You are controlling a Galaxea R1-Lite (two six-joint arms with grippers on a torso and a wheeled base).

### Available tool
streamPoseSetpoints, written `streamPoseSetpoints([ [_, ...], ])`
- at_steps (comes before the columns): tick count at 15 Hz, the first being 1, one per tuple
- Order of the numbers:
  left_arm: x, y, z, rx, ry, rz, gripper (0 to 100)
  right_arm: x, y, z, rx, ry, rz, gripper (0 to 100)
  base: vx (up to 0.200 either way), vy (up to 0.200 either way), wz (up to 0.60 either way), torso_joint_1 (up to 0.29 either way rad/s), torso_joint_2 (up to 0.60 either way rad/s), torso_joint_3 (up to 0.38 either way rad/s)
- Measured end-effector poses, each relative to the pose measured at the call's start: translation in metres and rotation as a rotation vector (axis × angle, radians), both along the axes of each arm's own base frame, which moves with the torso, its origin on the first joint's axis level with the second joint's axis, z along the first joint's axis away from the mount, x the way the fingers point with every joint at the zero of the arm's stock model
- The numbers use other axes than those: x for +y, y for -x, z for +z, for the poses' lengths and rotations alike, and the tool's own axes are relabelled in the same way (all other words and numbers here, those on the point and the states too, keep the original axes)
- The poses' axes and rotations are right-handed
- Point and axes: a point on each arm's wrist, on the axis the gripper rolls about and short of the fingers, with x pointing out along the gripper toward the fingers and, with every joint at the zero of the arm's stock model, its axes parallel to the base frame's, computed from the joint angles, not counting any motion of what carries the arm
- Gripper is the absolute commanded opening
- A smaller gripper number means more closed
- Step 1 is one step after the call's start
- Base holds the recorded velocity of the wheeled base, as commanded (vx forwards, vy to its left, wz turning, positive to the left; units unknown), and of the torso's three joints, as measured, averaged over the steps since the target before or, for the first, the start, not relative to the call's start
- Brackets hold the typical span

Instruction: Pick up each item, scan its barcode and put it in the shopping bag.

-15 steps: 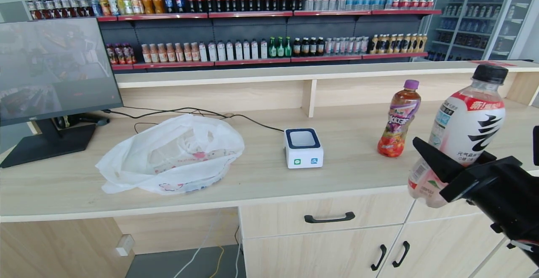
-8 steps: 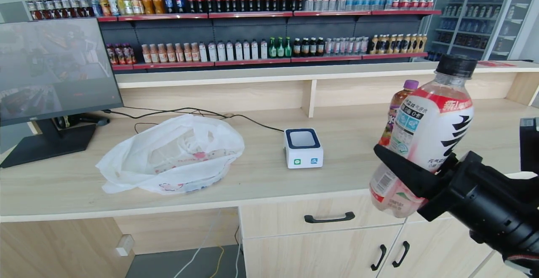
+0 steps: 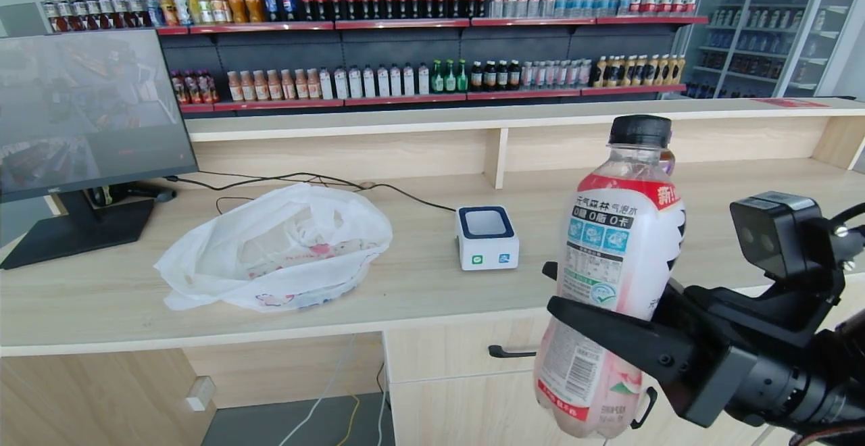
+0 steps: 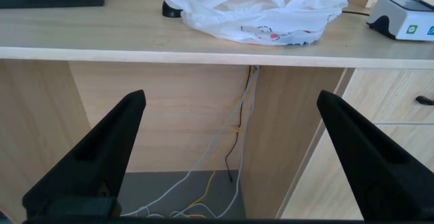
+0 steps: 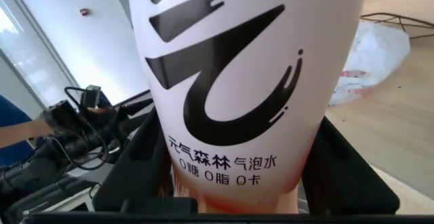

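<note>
Since a second ago my right gripper (image 3: 549, 287) has carried the bottle (image 3: 611, 257) leftward across the head view and turned it. The black brush strokes faced the head camera then; now the fine-print side does. Jaws are clamped on the bottle's lower half, one finger across the front, the other tip poking out behind. The bottle is upright and held in the air, on the near side of the counter (image 3: 419, 284) edge and right of the scanner (image 3: 486, 236), not over it.

Label, head view: red band at the top, rows of small print, a table of figures, a round green mark, and a barcode low down near the pink base. Black cap. In the right wrist view the big black strokes and two lines of characters face the camera.

The second bottle (image 3: 670, 161) is now hidden behind mine except for a sliver by the neck. My right arm is cut off at the frame edge.

Left gripper (image 4: 227, 159): jaws wide apart, holding nothing, low in front of the cabinet gap below the counter.

The bag (image 3: 277, 250) lies slumped left of the scanner, with red print on its lower side that's too crumpled to read. The scanner has two small icons on its front. Shelf bottles (image 3: 405, 0) are too small to read.
</note>
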Motion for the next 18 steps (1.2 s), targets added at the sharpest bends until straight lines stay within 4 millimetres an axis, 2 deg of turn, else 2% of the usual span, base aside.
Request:
streamPoseSetpoints([
  [2, 0.000, 0.000, 0.000, 0.000, 0.000, 0.000, 100, 0.005, -0.006, 0.011, 0.061, -0.064, 0.053, 0, 0.000, 0.000, 0.00, 0.000, 0.00, 0.000],
  [6, 0.000, 0.000, 0.000, 0.000, 0.000, 0.000, 100, 0.022, -0.027, 0.052, 0.061, -0.218, 0.134, 0, 0.000, 0.000, 0.00, 0.000, 0.00, 0.000],
  [11, 0.000, 0.000, 0.000, 0.000, 0.000, 0.000, 100, 0.032, -0.033, 0.058, 0.083, -0.246, 0.171, 0, 0.000, 0.000, 0.00, 0.000, 0.00, 0.000],
  [18, 0.000, 0.000, 0.000, 0.000, 0.000, 0.000, 100, 0.032, -0.031, 0.059, 0.082, -0.249, 0.176, 0, 0.000, 0.000, 0.00, 0.000, 0.00, 0.000],
])
